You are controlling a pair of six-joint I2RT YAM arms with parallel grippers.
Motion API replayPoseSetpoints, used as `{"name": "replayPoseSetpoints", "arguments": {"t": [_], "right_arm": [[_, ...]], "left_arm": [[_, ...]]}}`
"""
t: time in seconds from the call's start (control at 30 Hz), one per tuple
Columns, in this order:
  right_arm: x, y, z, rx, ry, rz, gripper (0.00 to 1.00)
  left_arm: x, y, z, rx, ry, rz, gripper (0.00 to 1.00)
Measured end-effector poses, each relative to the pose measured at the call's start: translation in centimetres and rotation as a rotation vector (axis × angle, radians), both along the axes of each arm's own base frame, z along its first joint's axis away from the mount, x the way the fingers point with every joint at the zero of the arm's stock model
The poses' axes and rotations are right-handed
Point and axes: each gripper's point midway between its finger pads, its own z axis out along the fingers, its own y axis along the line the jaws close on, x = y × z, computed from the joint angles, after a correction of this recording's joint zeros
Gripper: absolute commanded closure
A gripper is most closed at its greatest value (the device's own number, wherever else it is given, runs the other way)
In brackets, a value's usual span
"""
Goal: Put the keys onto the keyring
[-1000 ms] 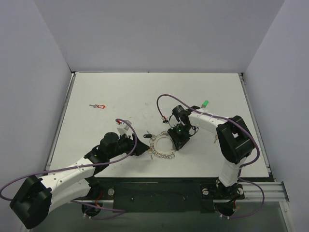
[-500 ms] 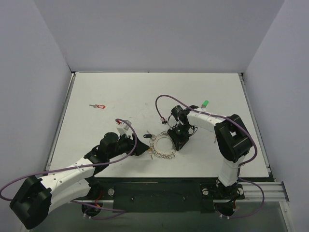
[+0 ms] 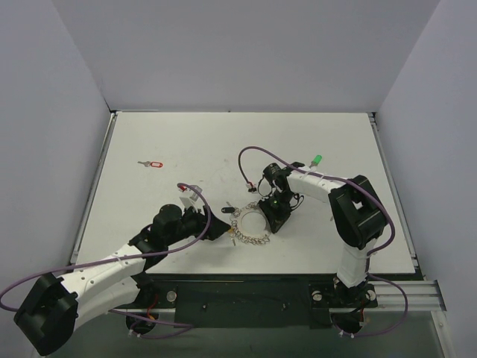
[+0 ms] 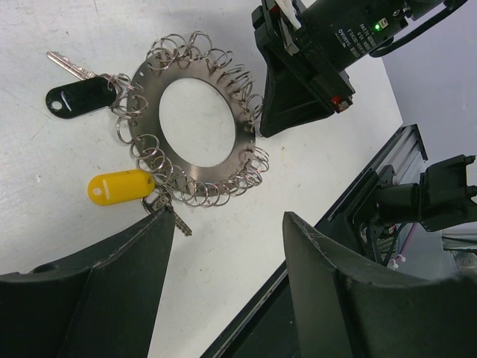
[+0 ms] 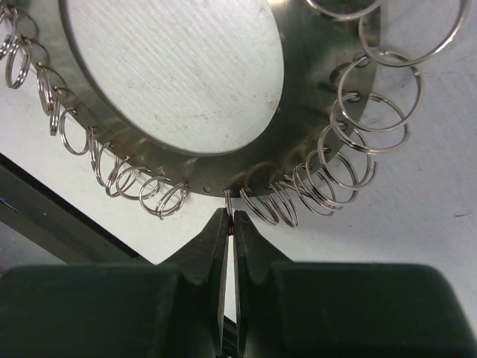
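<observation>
Since a second ago the right gripper (image 5: 229, 224) has closed fully, clamping the keyring (image 4: 197, 177) by one thin wire loop (image 5: 229, 200) on its rim. Just beside the keyring, the left gripper (image 4: 229, 216) hovers wide open. A black key (image 4: 78, 93) and a yellow key (image 4: 119, 186) hang from it, while the red key (image 3: 154, 164) and green key (image 3: 317, 159) lie well away. The current step seems to be steadying this flat, holed steel disc. Next the open claw must fetch a loose key.

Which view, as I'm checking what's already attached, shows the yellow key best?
Left wrist: the yellow key lies close and unobstructed, its tag seemingly hooked onto the keyring. Top external shows only a speck beside the keyring; right wrist doesn't show it.
</observation>
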Motion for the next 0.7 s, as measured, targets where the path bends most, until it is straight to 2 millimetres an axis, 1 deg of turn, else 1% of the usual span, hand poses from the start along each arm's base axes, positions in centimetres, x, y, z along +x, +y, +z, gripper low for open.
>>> {"name": "replayPoseSetpoints", "arguments": {"t": [0.13, 0.27, 0.33, 0.47, 0.6, 0.7], "right_arm": [[-0.2, 0.2, 0.2, 0.019, 0.008, 0.017, 1.00], [-0.2, 0.3, 0.7, 0.043, -0.003, 0.053, 1.00], [-0.2, 0.4, 1.5, 0.067, -0.023, 0.082, 1.00], [0.0, 0.6, 3.9, 0.123, -0.094, 0.145, 1.00], [0.3, 0.5, 6.0, 0.148, -0.151, 0.221, 1.00], [0.8, 0.4, 8.0, 0.166, -0.210, 0.299, 1.00]], "left_arm": [[0.0, 0.0, 0.2, -0.005, -0.007, -0.001, 0.32], [-0.2, -0.1, 0.7, -0.009, -0.034, -0.023, 0.37], [-0.5, -0.3, 1.3, -0.016, -0.067, -0.044, 0.40], [-1.1, -1.3, 2.9, -0.029, -0.177, -0.117, 0.40], [-1.3, -1.9, 4.3, -0.016, -0.303, -0.187, 0.40], [-1.2, -2.5, 6.3, -0.014, -0.440, -0.242, 0.39]]}}
